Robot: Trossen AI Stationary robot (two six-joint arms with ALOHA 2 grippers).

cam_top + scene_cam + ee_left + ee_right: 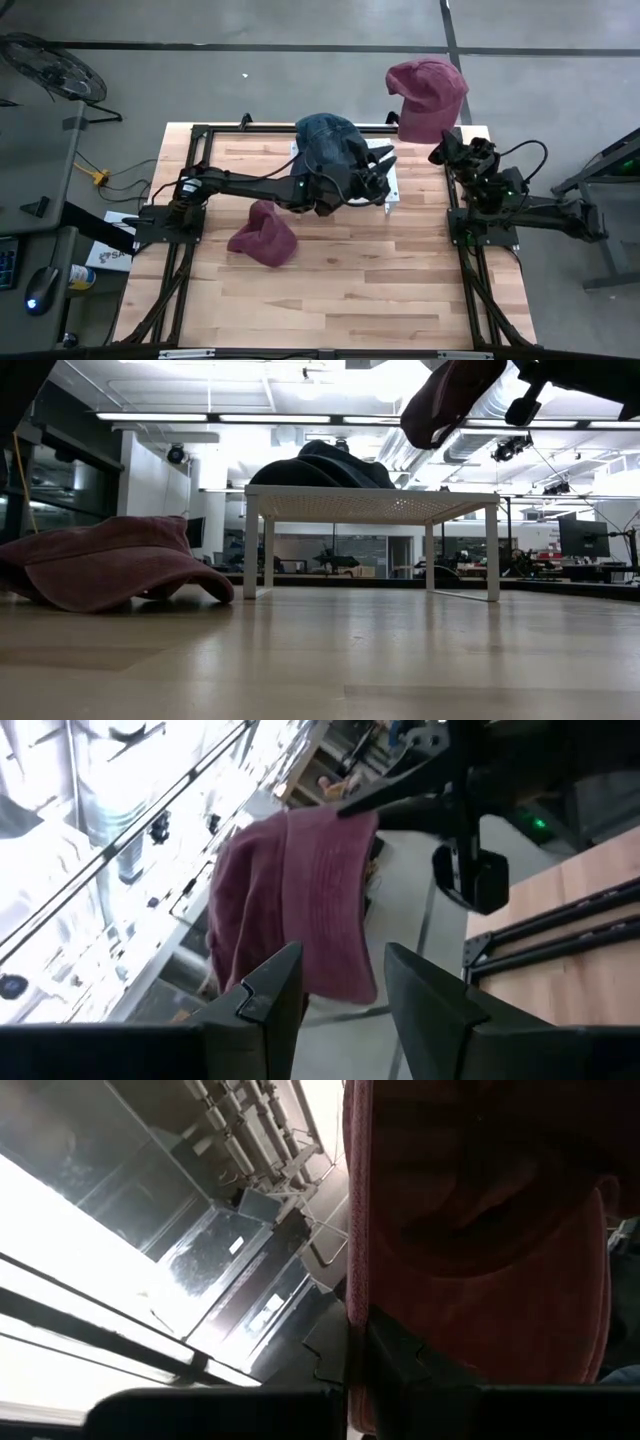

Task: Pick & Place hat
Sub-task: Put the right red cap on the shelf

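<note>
Three hats show. A blue denim hat (325,140) sits crown up on a small white rack (370,505) at the table's far middle. One maroon hat (262,236) lies flat on the wood, left of centre. A second maroon hat (426,95) is in the air at the far right, in my right gripper (443,150), which is shut on it. My left gripper (383,160) is open and hovers just right of the denim hat, over the rack. In the left wrist view its fingers (345,1000) hold nothing and point toward the raised maroon hat (300,890). My right gripper pinches the raised maroon hat between its two fingers at a cloth edge (358,1315); which part of the hat that is, I cannot tell. The hat (450,395) is lifted clear of the table, high above the rack's level, and sticks up and out from the fingers.
A dark metal frame (200,135) runs around the table's edges, with the arm bases at left and right. The rack's legs (250,550) stand on the wood at the far middle. Bare wood fills the near half of the table (340,300).
</note>
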